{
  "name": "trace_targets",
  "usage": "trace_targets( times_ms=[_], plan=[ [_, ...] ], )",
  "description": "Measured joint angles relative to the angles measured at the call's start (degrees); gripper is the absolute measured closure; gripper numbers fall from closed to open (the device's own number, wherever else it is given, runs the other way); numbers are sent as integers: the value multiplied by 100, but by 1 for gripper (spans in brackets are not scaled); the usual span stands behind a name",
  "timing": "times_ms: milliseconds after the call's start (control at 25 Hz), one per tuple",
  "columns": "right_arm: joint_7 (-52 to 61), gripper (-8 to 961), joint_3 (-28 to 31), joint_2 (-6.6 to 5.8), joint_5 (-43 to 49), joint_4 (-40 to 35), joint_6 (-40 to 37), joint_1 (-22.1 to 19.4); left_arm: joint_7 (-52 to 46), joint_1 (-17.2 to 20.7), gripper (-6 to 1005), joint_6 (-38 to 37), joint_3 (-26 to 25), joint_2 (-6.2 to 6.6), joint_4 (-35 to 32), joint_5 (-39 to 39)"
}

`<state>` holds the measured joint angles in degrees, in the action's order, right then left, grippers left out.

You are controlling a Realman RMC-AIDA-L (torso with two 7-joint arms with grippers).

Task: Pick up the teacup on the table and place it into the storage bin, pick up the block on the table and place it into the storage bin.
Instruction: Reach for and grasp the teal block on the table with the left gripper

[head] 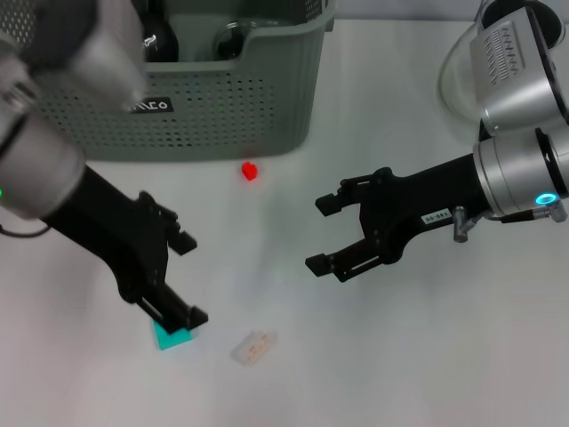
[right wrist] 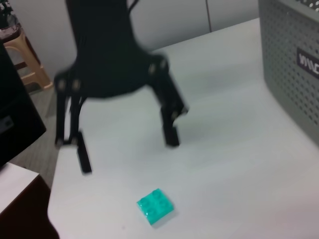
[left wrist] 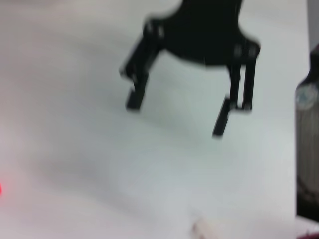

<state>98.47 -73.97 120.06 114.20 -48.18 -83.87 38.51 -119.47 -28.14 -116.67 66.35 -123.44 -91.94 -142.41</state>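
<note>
Storage bin: grey-green perforated basket at the far side of the white table, left of centre; a black label with white lettering sits on its near wall. 2 dark rounded things show inside it, but what they are cannot be told.
Teal block: lies on the table at the near left, studs up, outside the bin.
Left gripper: hangs well above the table, higher than the teal block, 1 finger overlapping the block's edge in the head view; jaws spread wide, nothing between them. In the right wrist view the block lies apart from the fingertips.
Right gripper: held over the middle of the table, pointing toward the left arm; jaws wide apart and empty.
Red block: small, just in front of the bin's near wall.
Pale block: whitish piece near the teal block, on its right.
</note>
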Motion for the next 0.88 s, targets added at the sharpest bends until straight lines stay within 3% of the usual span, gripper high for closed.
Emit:
trace_targets(
  times_ms=[120,280,600,880],
  plan=[
    [6,10,0,0,-5,2,71,26,-145,104,41,301,422,-89,33,-403],
    [42,10,0,0,12,10,127,68,-641,186,43,786,919,-90,207,-787],
    [22,10,8,11,-7,56,375,153,-694,352,48,893,1315,-103,273,-1178],
    [-7,10,13,26,-12,127,586,178,-671,563,49,1322,2008,-107,273,-1469]
  ],
)
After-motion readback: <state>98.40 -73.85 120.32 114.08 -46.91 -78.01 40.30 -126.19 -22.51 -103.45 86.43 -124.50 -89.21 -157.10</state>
